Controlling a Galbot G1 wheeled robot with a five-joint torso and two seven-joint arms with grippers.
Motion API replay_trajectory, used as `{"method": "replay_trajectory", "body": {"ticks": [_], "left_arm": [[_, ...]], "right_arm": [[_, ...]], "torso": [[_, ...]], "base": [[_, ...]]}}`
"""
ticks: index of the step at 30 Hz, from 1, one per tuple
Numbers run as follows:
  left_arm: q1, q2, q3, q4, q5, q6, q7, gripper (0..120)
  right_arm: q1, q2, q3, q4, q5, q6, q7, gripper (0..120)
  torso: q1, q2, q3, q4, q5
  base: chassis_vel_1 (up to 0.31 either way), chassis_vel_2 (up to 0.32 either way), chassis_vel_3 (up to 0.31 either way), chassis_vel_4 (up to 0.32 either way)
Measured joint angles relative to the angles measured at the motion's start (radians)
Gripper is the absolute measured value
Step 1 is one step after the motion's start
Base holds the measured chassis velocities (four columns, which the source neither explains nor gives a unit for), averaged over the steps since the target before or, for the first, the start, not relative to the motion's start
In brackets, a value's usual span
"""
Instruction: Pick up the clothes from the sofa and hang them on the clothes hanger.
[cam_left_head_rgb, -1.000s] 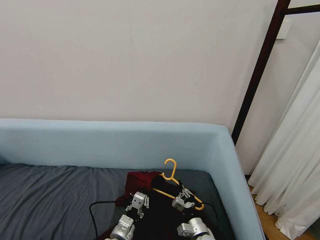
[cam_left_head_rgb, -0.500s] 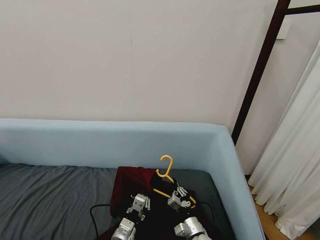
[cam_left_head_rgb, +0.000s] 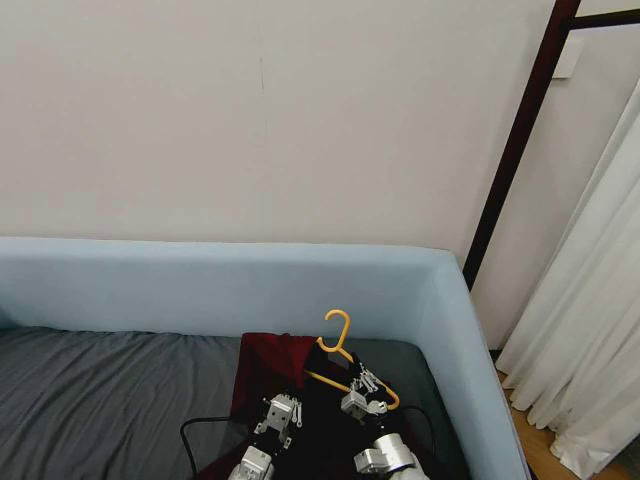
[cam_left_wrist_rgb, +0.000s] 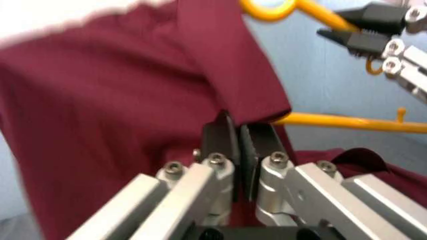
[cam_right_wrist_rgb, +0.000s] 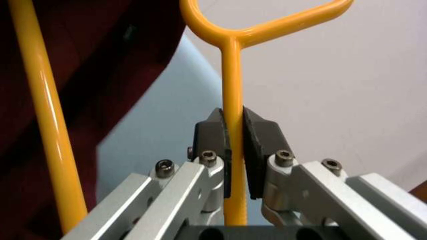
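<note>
Pale blue sofa (cam_left_head_rgb: 200, 280) up front, dark pole (cam_left_head_rgb: 510, 160) off right. Right gripper (cam_right_wrist_rgb: 235, 127) is clamped on the hanger's sloping arm, hook up. Left gripper (cam_left_wrist_rgb: 239, 134) pinches the garment (cam_left_wrist_rgb: 120, 100) edge, right beside the hanger's arm, over the seat.

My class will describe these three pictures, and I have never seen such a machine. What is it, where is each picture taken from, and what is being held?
It is a wheeled robot with two arms, each ending in a pincer. The wide picture comes from a camera on its head, looking down at a light blue sofa with a grey seat. The two close-ups come from cameras on its wrists. In the left one, the left pincer is shut on the edge of a dark red garment. In the right one, the right pincer is shut on the sloping arm of a yellow hanger, just below its hook.
</note>
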Motion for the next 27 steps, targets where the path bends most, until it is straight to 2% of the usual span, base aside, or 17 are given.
{"method": "replay_trajectory", "body": {"ticks": [2,3,4,7,8,12,15,18,19,21,23,24,27], "left_arm": [[0.024,-0.003,-0.026,0.004,0.019,-0.064,-0.001,15],[0.024,-0.003,-0.026,0.004,0.019,-0.064,-0.001,15],[0.034,-0.005,-0.037,0.004,0.026,-0.090,-0.001,21],[0.066,-0.020,-0.087,-0.007,0.055,-0.196,0.002,34],[0.066,-0.020,-0.087,-0.007,0.055,-0.196,0.002,34],[0.107,-0.020,-0.132,-0.059,0.069,-0.323,0.045,51],[0.134,-0.012,-0.149,-0.086,0.083,-0.357,0.073,59],[0.166,0.007,-0.178,-0.122,0.104,-0.396,0.088,73],[0.166,0.007,-0.178,-0.122,0.104,-0.396,0.088,73],[0.173,0.038,-0.207,-0.152,0.082,-0.406,0.095,83],[0.175,0.099,-0.255,-0.187,0.018,-0.417,0.137,91],[0.175,0.099,-0.255,-0.187,0.018,-0.417,0.137,91],[0.150,0.213,-0.318,-0.215,-0.122,-0.410,0.230,102]], "right_arm": [[-0.002,0.003,0.012,0.006,0.005,0.038,0.016,5],[-0.002,0.003,0.012,0.006,0.005,0.038,0.016,5],[-0.003,0.004,0.015,0.007,0.004,0.050,0.024,5],[-0.004,0.009,0.025,0.008,-0.004,0.089,0.049,5],[-0.004,0.009,0.025,0.008,-0.004,0.089,0.049,5],[-0.003,0.014,0.048,0.011,-0.040,0.131,0.062,5],[-0.001,0.018,0.061,0.007,-0.061,0.142,0.066,5],[-0.005,0.027,0.090,-0.008,-0.094,0.156,0.073,5],[-0.005,0.027,0.090,-0.008,-0.094,0.156,0.073,5],[-0.017,0.028,0.111,-0.014,-0.117,0.167,0.077,5],[-0.026,0.029,0.123,-0.020,-0.145,0.180,0.079,5],[-0.026,0.029,0.123,-0.020,-0.145,0.180,0.079,5],[-0.035,0.034,0.138,-0.021,-0.191,0.198,0.079,5]], "torso": [[0.000,0.000,0.000,0.0000,0.0000],[0.000,0.000,0.000,0.0000,0.0000],[0.000,0.000,0.000,0.0000,0.0000],[0.000,0.000,0.000,0.0002,0.0000],[0.000,0.000,0.000,0.0002,0.0000],[0.000,0.000,0.000,-0.0001,0.0001],[0.000,0.000,0.000,0.0000,0.0000],[0.000,0.000,0.000,0.0003,0.0000],[0.000,0.000,0.000,0.0003,0.0000],[0.000,0.000,0.000,-0.0002,-0.0002],[0.000,0.000,0.000,-0.0001,-0.0002],[0.000,0.000,0.000,-0.0001,-0.0002],[0.000,0.000,0.000,0.0003,-0.0001]], "base": [[0.000,0.000,0.000,0.000],[0.000,0.000,0.000,0.000],[0.000,0.000,0.000,0.000],[0.000,0.000,0.000,0.000],[0.000,0.000,0.000,0.000],[0.000,0.000,0.000,0.000],[0.000,0.000,0.000,0.000],[0.000,0.000,0.000,0.000],[0.000,0.000,0.000,0.000],[0.000,0.000,0.000,0.000],[0.000,0.000,0.000,0.000],[0.000,0.000,0.000,0.000],[0.000,0.000,0.000,0.000]]}}
